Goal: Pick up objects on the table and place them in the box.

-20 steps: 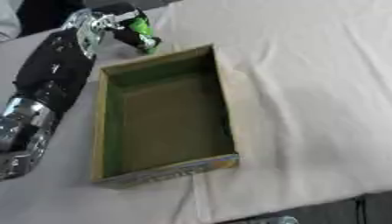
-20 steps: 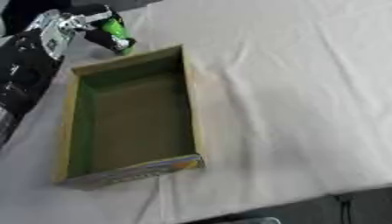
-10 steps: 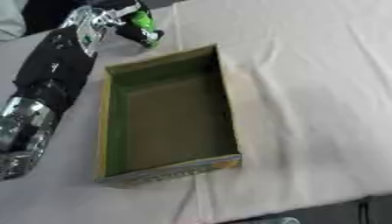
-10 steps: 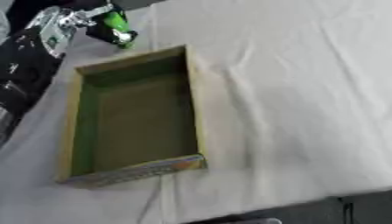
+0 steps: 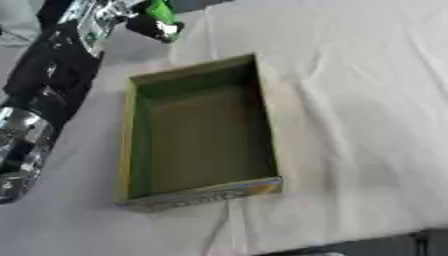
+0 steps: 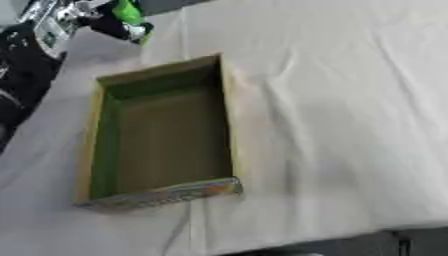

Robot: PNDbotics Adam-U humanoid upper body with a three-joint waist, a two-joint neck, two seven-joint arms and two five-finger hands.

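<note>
Up goes the green-and-black object (image 5: 157, 22), lifted higher since a second ago by the left hand (image 5: 96, 17), fingers clamped round it beyond the far end of the empty box (image 5: 131, 150) on the white worktop (image 5: 359, 100), seemingly ready to drop in.

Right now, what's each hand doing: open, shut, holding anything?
Left hand: shut on the green object, beyond the box's far end.
Right hand: not in view.

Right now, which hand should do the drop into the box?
Left. The left hand already grips the green object just beyond the box far rim. The right hand shows in neither view.
</note>
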